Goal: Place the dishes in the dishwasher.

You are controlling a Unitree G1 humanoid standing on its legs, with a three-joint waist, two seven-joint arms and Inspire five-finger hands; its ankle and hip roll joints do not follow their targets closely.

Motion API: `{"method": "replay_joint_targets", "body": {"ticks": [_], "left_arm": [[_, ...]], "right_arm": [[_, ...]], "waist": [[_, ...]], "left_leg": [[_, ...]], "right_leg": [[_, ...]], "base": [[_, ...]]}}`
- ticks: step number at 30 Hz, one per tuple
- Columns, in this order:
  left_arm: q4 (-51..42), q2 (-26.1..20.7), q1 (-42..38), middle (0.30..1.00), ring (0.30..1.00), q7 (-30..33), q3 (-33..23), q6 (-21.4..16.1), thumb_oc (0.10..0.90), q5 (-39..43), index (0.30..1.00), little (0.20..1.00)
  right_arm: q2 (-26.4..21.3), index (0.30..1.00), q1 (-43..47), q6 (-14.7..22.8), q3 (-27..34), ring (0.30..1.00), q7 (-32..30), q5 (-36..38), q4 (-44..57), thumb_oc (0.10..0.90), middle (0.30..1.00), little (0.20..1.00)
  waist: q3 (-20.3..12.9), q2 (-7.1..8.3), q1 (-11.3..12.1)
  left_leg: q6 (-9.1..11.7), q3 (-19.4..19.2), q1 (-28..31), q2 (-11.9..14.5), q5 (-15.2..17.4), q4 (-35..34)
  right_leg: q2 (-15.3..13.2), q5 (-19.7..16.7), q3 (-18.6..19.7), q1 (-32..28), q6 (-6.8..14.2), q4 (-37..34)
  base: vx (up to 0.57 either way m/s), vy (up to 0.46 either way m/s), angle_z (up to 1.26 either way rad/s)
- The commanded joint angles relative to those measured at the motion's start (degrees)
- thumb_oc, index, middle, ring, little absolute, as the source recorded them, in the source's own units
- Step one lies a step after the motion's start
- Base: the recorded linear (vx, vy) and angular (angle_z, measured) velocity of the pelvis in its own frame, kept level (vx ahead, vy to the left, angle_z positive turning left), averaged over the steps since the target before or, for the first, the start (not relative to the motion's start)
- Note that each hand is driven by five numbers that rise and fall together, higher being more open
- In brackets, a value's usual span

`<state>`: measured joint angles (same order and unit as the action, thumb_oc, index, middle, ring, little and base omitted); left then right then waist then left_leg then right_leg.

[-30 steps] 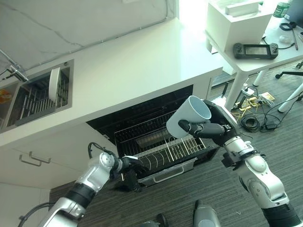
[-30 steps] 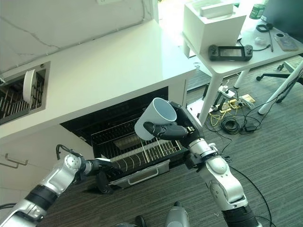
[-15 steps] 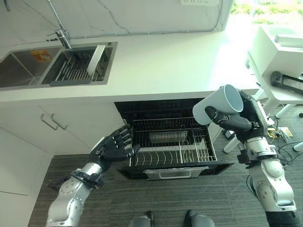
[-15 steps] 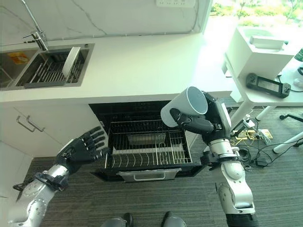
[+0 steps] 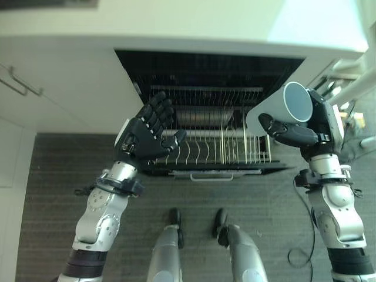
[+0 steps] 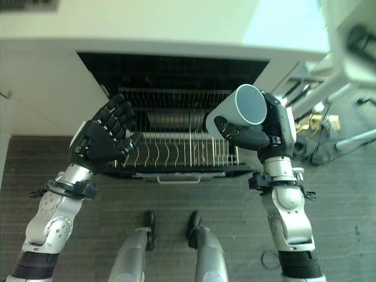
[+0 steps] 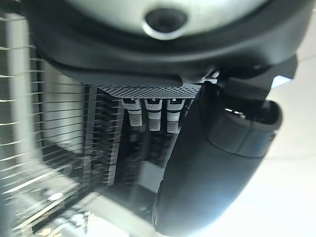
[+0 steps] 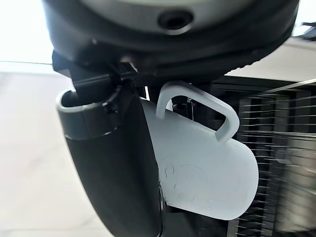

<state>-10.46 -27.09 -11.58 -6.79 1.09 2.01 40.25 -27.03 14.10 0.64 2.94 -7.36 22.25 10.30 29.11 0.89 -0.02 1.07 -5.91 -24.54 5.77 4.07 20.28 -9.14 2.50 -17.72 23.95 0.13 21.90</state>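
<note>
1. We hold a pale mug (image 5: 281,108) in our right hand (image 5: 296,132) at the right of the frame, fingers and thumb curled round its body, its mouth tilted up toward us. It hangs above the right end of the pulled-out rack (image 5: 217,150).
2. Our left hand (image 5: 147,132) is raised at centre left, over the rack's left end, fingers spread and straight, holding nothing.
3. The dishwasher (image 5: 205,76) stands open under the white worktop (image 5: 176,26) across the top of the frame.
4. We judge the task to be at an early stage: the rack looks bare, and the mug is not yet set down.
5. The inside of the dishwasher is dark, so we cannot tell what sits deeper in. The worktop is cut off at the top edge.
</note>
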Motion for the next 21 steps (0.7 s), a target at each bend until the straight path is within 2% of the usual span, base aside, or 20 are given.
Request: {"method": "replay_joint_targets", "body": {"ticks": [1,7,16,21], "left_arm": [[-7.0,-1.4,-2.5,0.900,0.900,-0.6,-0.8,-9.0,0.800,1.5,0.900,0.900],[-6.7,-2.3,-3.1,0.900,0.900,-1.6,-0.7,-8.3,0.800,1.4,0.900,0.900],[-5.6,-4.4,-4.7,0.900,0.900,-1.7,0.4,-7.5,0.800,1.1,0.900,0.900],[-4.5,-6.5,-5.5,0.900,0.900,-2.4,1.0,-7.3,0.800,2.5,0.900,0.900]], "right_arm": [[-5.3,0.300,3.1,5.0,2.5,0.300,-1.0,-2.4,6.8,0.400,0.300,0.300],[-8.1,0.300,4.3,2.7,2.2,0.300,-1.0,-4.2,5.4,0.400,0.300,0.300],[-12.3,0.300,9.3,-2.4,-0.7,0.300,-1.9,-10.6,0.0,0.400,0.300,0.300],[-16.4,0.300,13.5,-8.3,-4.0,0.300,-0.7,-11.8,-6.6,0.400,0.300,0.300]], "waist": [[-8.0,-0.11,-0.7],[-8.2,-0.25,-0.6],[-8.6,-0.07,0.2],[-8.6,0.67,1.3]], "left_leg": [[4.0,0.1,8.2,5.7,6.4,-3.1],[4.2,0.1,8.8,5.6,6.9,-3.1],[4.2,0.3,8.8,5.2,7.2,-3.1],[4.2,0.4,8.6,5.1,6.7,-3.1]], "right_leg": [[-5.0,1.8,5.0,-4.4,9.7,-4.7],[-4.8,2.4,5.1,-4.9,9.8,-4.7],[-4.6,2.7,5.1,-5.2,9.8,-4.7],[-4.4,2.5,4.3,-5.4,9.4,-4.7]], "base": [[-0.03,-0.025,0.01],[0.00,0.000,-0.01],[-0.01,0.002,0.00],[-0.02,-0.049,0.00]]}}
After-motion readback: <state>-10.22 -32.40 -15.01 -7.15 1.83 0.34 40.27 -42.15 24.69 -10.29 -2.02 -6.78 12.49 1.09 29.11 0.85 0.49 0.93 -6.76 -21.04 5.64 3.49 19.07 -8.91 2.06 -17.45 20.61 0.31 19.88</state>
